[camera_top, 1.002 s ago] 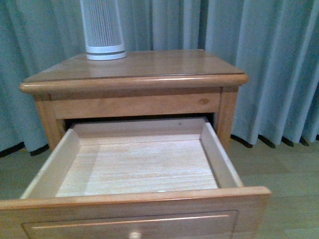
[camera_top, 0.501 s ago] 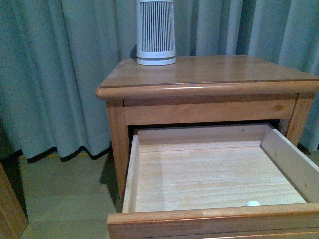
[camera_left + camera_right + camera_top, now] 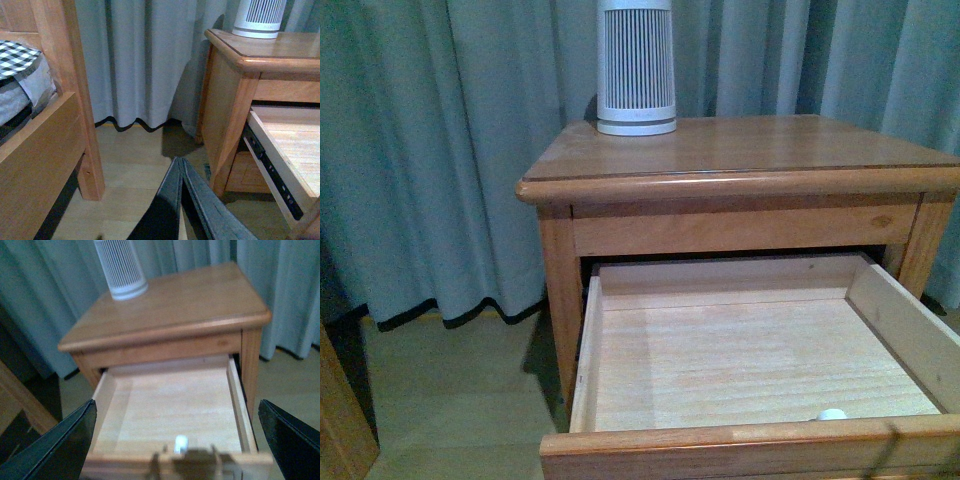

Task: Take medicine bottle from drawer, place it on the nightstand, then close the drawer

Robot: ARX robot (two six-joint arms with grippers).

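Seeing the drawer (image 3: pixel 588 350) pulled far out of the nightstand (image 3: pixel 770 145), open from above, free room over its pale floor between the side walls. Spotting the medicine bottle (image 3: pixel 180 443) inside, against the front wall, near the middle of its width; only the white cap showing over the front rim in the front view, pose unclear.

Reading the right gripper (image 3: pixel 176 402) as spread wide, holding nothing, hanging above and in front of the drawer, fingers (image 3: pixel 70 445) framing it on both sides in the wrist view. Reading the left gripper (image 3: pixel 180 162) as closed tip to tip, empty, over the floor (image 3: pixel 135 160) in the gap between bed frame (image 3: pixel 45 145) and nightstand, touching neither.

Noting the drawer's slide rail (image 3: pixel 272 170) and left wall jutting out on that arm's side. Noting a white ribbed cylinder (image 3: pixel 636 65) at the back left of the glossy top, open room in front of and right of it, rounded edge overhanging the drawer's rear. Curtain (image 3: pixel 450 150) close behind everything.

Versus half a second back: nearly same framing, nightstand a touch lower in the front view, cap in the same spot. Versus a second back: nightstand shifted from centre to the right of frame, drawer front panel and knob now cut off
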